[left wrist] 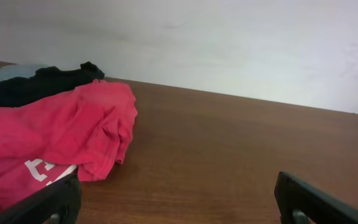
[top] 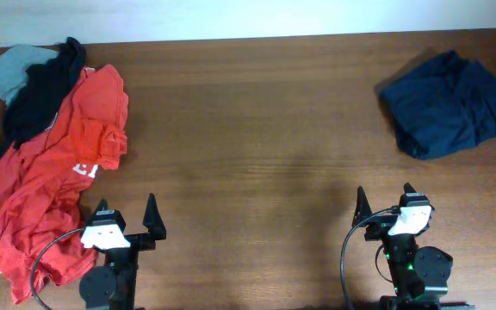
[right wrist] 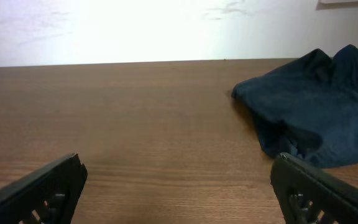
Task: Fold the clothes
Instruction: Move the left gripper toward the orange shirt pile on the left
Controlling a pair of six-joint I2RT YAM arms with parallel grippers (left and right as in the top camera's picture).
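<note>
Soft, even light falls on the brown table (top: pixel 257 103) from above — a faint pale sheen sits near its middle, and the shadows under the red shirt (top: pixel 50 181) and the navy garment (top: pixel 446 103) are thin and soft. In the right wrist view the wall (right wrist: pixel 166 25) is washed out to white glare. Both wrist views are slightly soft, with the dark fingers (left wrist: pixel 303 199) at the bottom edge blurred.

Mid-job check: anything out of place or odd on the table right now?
Nothing spilled or damaged. The orange-red T-shirt lies crumpled in a heap with a black piece and a grey-blue piece at the left end of the table; the navy garment sits bunched alone, far right. Left gripper and right gripper stand open, empty.
</note>
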